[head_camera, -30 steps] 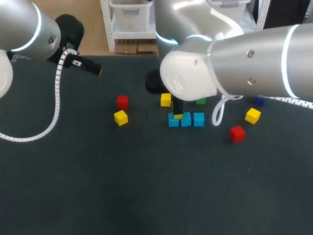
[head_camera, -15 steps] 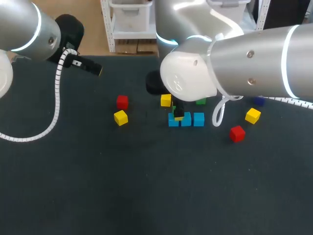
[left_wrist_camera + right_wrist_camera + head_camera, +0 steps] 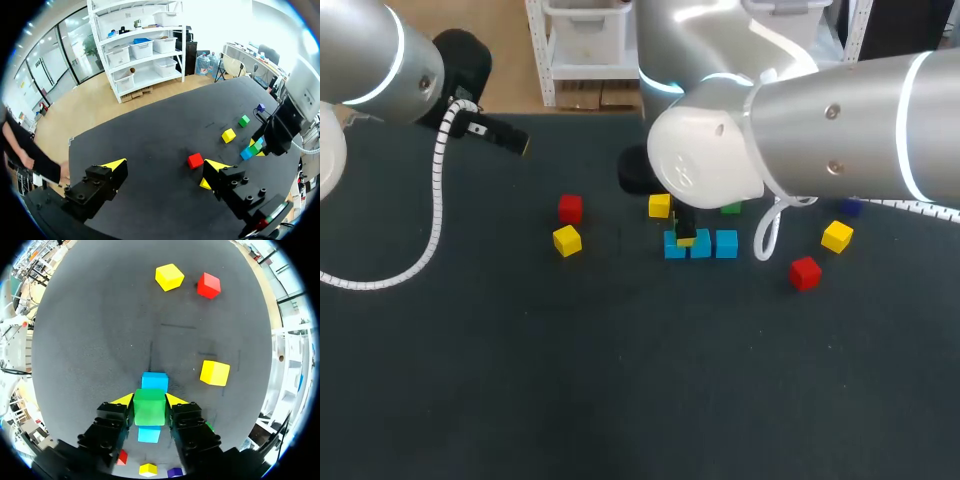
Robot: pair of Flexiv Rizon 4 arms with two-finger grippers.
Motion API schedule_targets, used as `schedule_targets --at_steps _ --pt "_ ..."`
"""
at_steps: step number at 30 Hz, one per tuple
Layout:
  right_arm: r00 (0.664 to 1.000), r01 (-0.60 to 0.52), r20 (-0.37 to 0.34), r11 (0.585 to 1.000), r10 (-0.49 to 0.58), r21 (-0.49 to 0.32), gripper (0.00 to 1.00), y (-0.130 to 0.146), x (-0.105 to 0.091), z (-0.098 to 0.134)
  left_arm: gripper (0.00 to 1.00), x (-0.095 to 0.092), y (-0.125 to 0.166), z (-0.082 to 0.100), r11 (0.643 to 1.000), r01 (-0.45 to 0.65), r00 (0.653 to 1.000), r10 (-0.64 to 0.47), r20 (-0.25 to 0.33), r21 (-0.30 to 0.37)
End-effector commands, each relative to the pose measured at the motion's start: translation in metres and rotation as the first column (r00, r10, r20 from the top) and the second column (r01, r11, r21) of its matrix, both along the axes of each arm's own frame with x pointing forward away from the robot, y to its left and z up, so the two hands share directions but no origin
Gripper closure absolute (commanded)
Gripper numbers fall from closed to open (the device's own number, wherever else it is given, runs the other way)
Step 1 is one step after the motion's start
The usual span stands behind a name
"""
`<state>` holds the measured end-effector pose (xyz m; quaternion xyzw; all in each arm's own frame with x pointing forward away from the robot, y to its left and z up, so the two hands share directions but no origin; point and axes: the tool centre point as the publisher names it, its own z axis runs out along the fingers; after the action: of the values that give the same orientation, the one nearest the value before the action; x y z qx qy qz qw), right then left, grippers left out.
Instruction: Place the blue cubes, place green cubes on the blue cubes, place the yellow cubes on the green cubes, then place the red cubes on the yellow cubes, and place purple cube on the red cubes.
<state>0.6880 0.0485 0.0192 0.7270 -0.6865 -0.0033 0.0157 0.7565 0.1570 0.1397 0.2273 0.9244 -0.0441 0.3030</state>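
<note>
Seen from above, the right arm hides most of one green cube and the purple cube.

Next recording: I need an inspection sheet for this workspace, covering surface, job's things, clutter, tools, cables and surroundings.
surface: dark table, faint thin lines marked on it.
job's things: three blue cubes in a row; green cube held over the row; second green cube beyond the row, partly behind the right arm; three yellow cubes, two red cubes and the purple cube loose on the table.
clutter: nothing seen.
tools: right tool shut on the green cube; left tool open, holding nothing.
cables: coiled cable hangs from the left arm; white cable loops beside the blue row.
surroundings: nothing seen reaching over the table.
</note>
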Motion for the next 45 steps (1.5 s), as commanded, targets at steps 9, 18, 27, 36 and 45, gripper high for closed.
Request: schedule_targets --at_steps 9,18,27,36,45 --pt "0.998 0.012 0.066 0.999 -0.014 0.034 0.0 -0.008 0.002 0.023 0.0 0.0 0.0 0.0 1.0 0.0 1.0 0.0 0.0 0.0" --pt "0.995 -0.006 0.103 1.0 0.003 0.024 0.0 -0.036 0.02 0.062 0.0 0.0 0.0 0.0 1.0 0.0 1.0 0.0 0.0 0.0" --pt "0.992 -0.076 0.105 0.996 0.071 0.039 0.0 -0.059 0.05 0.068 0.0 0.0 0.0 0.0 1.0 0.0 1.0 0.0 0.0 0.0" --pt "0.99 -0.133 0.059 0.987 0.128 0.094 0.0 -0.064 0.078 0.053 0.0 0.0 0.0 0.0 1.0 0.0 1.0 0.0 0.0 0.0" --pt "0.994 -0.11 0.012 0.991 0.109 0.077 0.0 -0.06 0.101 0.035 0.0 0.0 0.0 0.0 1.0 0.0 1.0 0.0 0.0 0.0"
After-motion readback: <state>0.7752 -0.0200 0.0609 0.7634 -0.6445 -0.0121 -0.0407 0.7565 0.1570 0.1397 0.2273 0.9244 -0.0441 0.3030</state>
